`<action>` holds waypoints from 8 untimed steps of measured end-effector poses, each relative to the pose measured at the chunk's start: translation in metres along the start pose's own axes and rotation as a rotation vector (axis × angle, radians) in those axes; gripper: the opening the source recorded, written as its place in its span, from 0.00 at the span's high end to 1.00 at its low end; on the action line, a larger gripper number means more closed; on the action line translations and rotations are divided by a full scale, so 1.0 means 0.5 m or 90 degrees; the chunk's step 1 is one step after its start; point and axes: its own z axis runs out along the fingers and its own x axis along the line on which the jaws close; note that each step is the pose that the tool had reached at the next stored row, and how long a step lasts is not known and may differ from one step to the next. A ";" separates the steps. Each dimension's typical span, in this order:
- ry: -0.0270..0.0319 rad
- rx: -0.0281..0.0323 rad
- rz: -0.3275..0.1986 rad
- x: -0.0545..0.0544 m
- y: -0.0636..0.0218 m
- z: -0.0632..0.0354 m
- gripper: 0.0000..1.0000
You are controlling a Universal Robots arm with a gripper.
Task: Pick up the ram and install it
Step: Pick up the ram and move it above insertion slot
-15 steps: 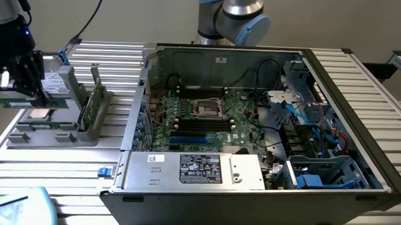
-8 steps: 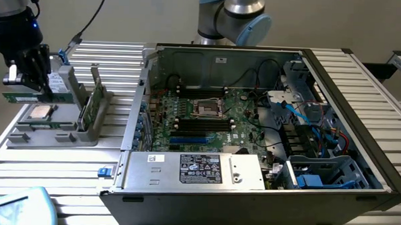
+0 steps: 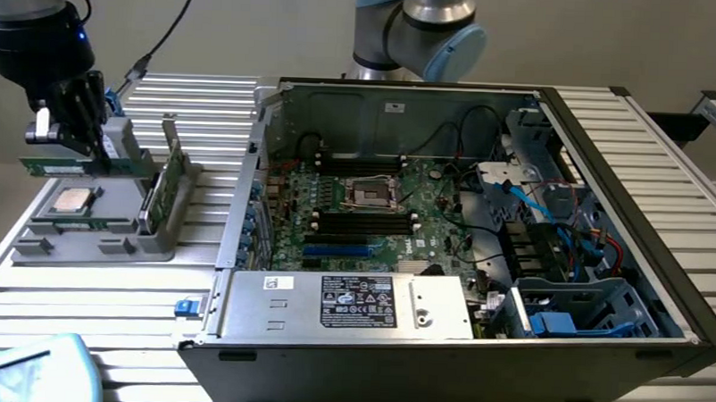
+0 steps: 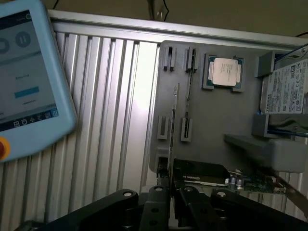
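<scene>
Gripper (image 3: 81, 152) hangs over the grey parts tray (image 3: 95, 245), fingers pointing down, pinched almost together on the top edge of the ram (image 3: 44, 165). Ram is gripped near its middle, long edge level, green face toward the exterior camera. It rides above the tray floor, over the tray's near half

Wrist view: gripper (image 4: 171, 195) has the jaws nearly meeting, with only a thin gap between. The ram (image 4: 176, 110) shows edge-on as a thin strip running out from that gap across the tray (image 4: 216, 125). It passes just beside a pair of slotted blocks (image 4: 165, 127) fixed to the tray. Cannot tell whether its lower edge touches the tray

Also on the tray:
- Square silver processor (image 3: 72, 200) lies flat in its recess, on the tray's near half below the ram. In the wrist view the processor (image 4: 224, 71) lies apart from the slotted blocks
- Green expansion card (image 3: 155, 198) stands upright at the tray's end on the exterior view's right. In the wrist view the card (image 4: 207, 174) lies close by the fingers
- Hard drive (image 4: 288, 86) sits at the tray's edge beyond the processor

Off the tray:
- Open computer case (image 3: 472, 370) stands just beside the tray on the exterior view's right, with the motherboard (image 3: 388, 198) and its long black memory slots (image 3: 363, 222) inside
- Teach pendant (image 3: 24, 368) lies well apart from the tray, toward the exterior camera
</scene>
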 end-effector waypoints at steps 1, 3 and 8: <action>-0.0021 0.0001 0.000 0.001 -0.005 -0.002 0.86; -0.0065 0.0004 0.000 0.002 -0.016 -0.006 0.86; -0.0160 0.0009 -0.001 0.005 -0.045 -0.016 0.86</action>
